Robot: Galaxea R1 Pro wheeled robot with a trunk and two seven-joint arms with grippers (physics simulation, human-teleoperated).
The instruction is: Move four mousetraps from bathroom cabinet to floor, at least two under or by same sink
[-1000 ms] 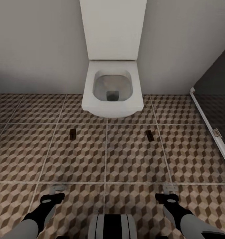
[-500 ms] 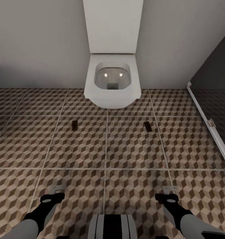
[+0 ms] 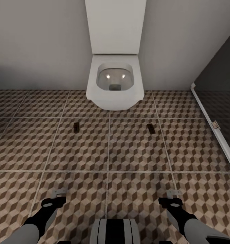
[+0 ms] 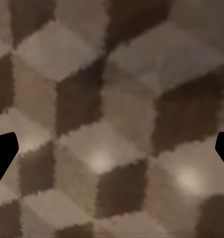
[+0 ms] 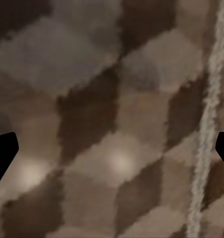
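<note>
Both arms low, reaching forward over bathroom floor (image 3: 135, 152). Left gripper (image 3: 57, 193) and right gripper (image 3: 172, 193) spread wide, empty. Two mousetraps (image 3: 76, 127) well ahead, before toilet (image 3: 115, 81)

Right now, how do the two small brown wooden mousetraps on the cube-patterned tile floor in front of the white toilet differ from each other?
The left small brown mousetrap lies ahead of the left gripper; the right small brown mousetrap lies ahead of the right gripper. The left one sits straight along the tile lines; the right one is turned slightly. Both lie flat on the cube-patterned tile floor, in the tile row just before the white toilet, each apart from it.
</note>
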